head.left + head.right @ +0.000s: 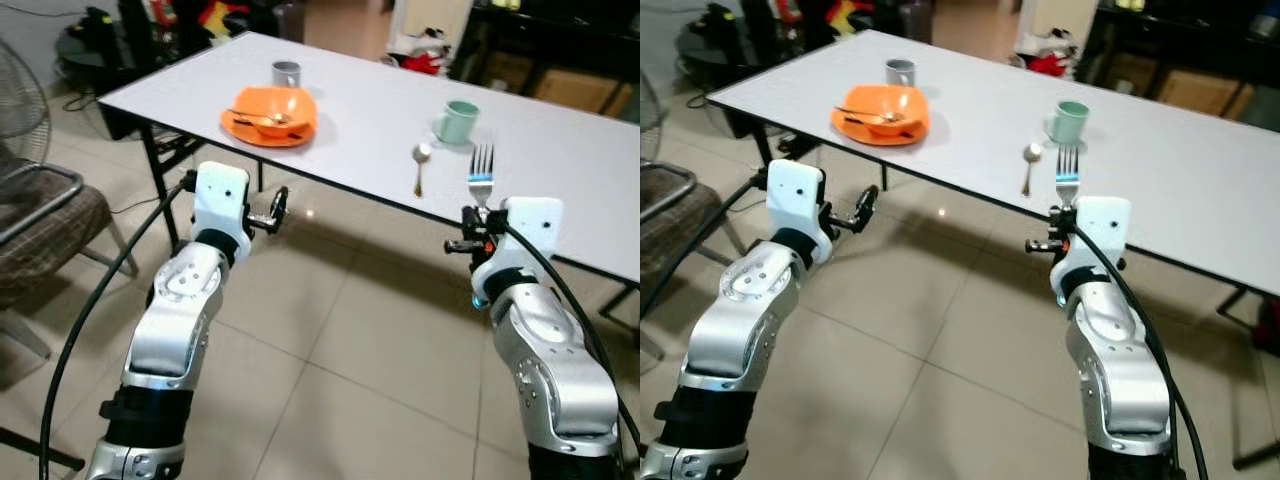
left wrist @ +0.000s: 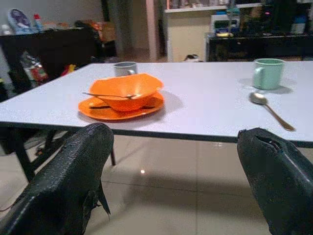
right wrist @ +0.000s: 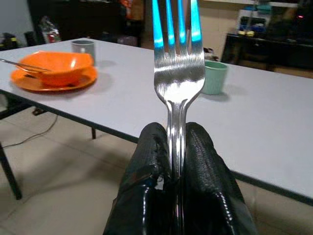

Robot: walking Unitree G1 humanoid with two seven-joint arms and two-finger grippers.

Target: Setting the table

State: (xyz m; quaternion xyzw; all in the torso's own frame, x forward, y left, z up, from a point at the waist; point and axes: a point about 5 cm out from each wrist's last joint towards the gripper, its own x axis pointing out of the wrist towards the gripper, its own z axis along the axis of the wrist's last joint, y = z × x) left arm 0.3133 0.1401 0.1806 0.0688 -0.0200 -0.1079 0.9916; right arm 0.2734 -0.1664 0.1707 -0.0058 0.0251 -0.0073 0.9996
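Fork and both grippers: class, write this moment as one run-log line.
right gripper: shut on fork, tines up, short of table edge | left gripper: open, empty | spoon: beside green mug

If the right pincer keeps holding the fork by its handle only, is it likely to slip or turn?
The fork looks like smooth polished metal, so it may slide between the fingers of the right pincer. It stands upright, gripped low, with the wider head above, so it could probably swing sideways if bumped. It looks rigid, unlikely to bend.

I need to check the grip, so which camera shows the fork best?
The right wrist view: the fork stands large and sharp, its handle pinched between the right gripper's fingers. Both eye views show it small, tines up, near the table edge.
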